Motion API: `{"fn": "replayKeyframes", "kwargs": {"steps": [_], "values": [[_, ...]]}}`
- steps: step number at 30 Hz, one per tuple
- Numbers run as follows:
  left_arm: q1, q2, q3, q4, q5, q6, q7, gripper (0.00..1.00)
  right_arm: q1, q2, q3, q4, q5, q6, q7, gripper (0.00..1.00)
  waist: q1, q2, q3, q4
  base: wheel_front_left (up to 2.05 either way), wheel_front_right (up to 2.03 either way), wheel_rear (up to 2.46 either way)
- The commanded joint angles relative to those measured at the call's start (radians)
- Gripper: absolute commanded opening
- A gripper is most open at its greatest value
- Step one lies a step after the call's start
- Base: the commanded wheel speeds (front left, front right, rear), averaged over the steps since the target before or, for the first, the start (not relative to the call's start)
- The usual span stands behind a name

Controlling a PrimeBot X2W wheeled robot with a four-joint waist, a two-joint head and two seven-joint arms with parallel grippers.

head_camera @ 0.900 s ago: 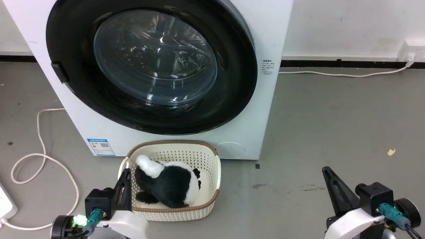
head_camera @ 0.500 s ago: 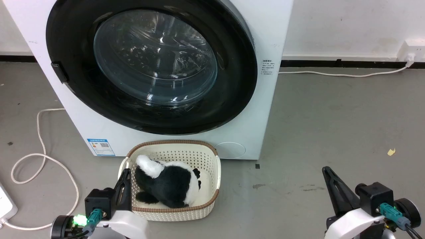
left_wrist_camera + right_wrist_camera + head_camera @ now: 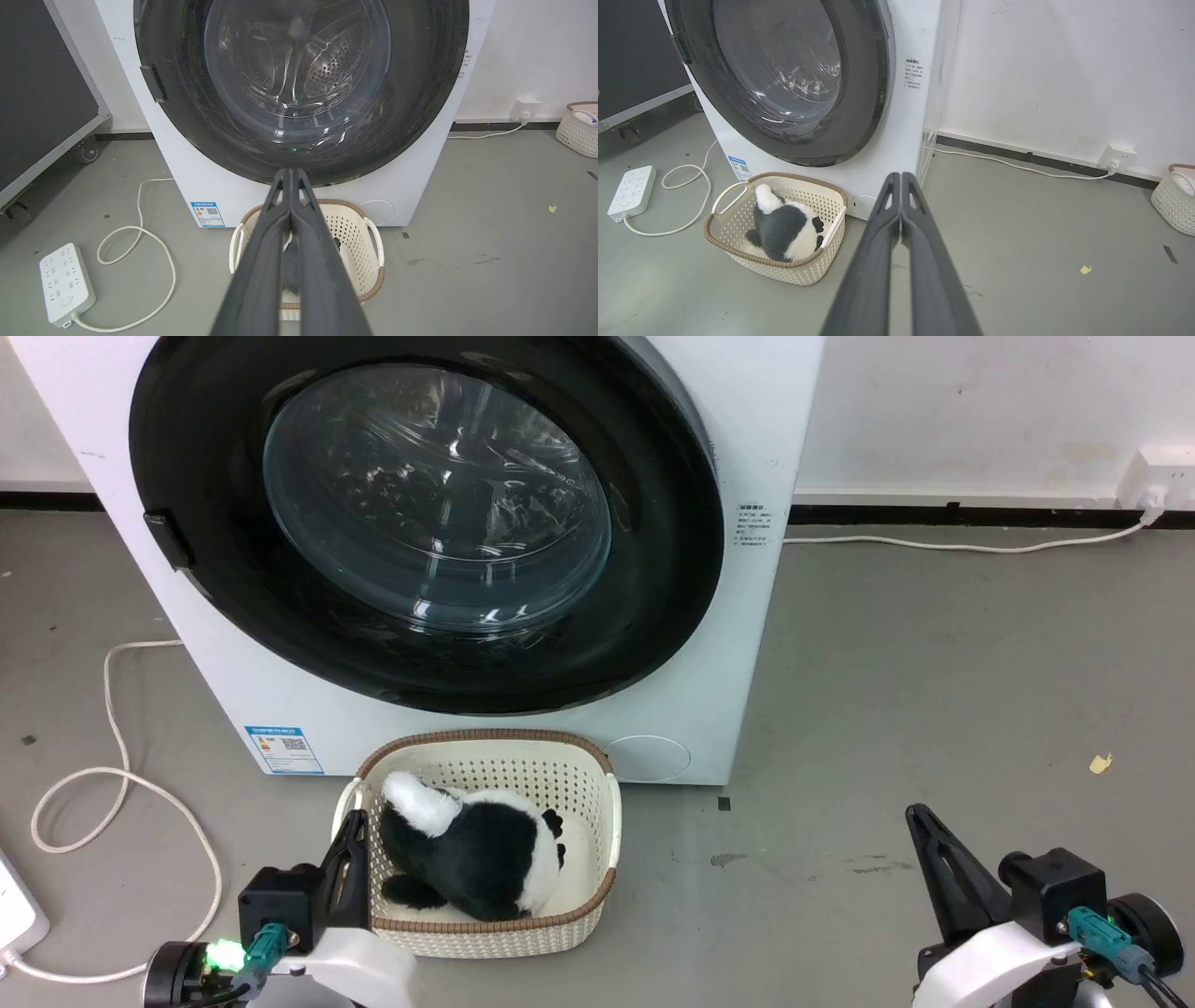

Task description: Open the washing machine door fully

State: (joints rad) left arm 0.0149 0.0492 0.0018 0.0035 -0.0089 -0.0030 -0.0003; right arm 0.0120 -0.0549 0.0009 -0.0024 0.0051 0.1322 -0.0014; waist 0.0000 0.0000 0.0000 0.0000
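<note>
Front-loading washing machine [image 3: 756,420] with the washing machine door [image 3: 429,523] lying closed flat against its front panel. The door's glossy black rim surrounds a bulging glass window, through which the perforated steel drum [image 3: 327,74] shows, and a small dark latch tab [image 3: 168,539] sits at the rim's left edge. A blue label [image 3: 285,749] is low on the machine's front, at the left. On the floor just before the machine stands a cream perforated laundry basket [image 3: 485,941] with a brown woven rim, holding a black-and-white plush panda [image 3: 467,863]. The left gripper [image 3: 355,826], fingers pressed together and grasping nothing, hangs in front of the machine beside the basket's left wall. The right gripper [image 3: 920,821], likewise clenched and empty, hangs over bare floor to the front right of the machine, well apart from the door. A white power strip [image 3: 65,284] and a looped white cable [image 3: 108,695] lie on the floor left of the machine.
</note>
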Motion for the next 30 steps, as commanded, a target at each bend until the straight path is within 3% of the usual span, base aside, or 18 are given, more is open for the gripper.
{"fn": "replayKeyframes", "kwargs": {"steps": [1, 8, 9, 30], "values": [[-0.015, 0.001, -0.002, -0.004, 0.009, 0.003, 0.0, 0.0, -0.012, 0.005, -0.001, 0.002, -0.005, -0.002, 0.001, 0.0, 0.0, 0.0, 0.0, 0.0, 0.0, 0.0, 0.0], [-0.015, 0.001, -0.002, -0.004, 0.009, 0.003, 0.0, 0.0, -0.012, 0.005, -0.001, 0.002, -0.005, -0.002, 0.001, 0.0, 0.0, 0.0, 0.0, 0.0, 0.0, 0.0, 0.0], [0.0, 0.0, 0.0, 0.0, -0.001, 0.0, 0.0, 1.0, 0.0, 0.0, 0.0, 0.0, 0.0, 0.0, 0.0, 1.0, 0.0, 0.0, 0.0, 0.0, 0.0, 0.0, 0.0], [-0.003, 0.0, -0.027, -0.006, -0.004, 0.018, -0.036, 1.0, 0.001, 0.001, -0.003, -0.004, 0.01, 0.0, -0.036, 1.0, 0.0, 0.0, 0.013, 0.007, 0.0, 0.0, 0.0]]}}
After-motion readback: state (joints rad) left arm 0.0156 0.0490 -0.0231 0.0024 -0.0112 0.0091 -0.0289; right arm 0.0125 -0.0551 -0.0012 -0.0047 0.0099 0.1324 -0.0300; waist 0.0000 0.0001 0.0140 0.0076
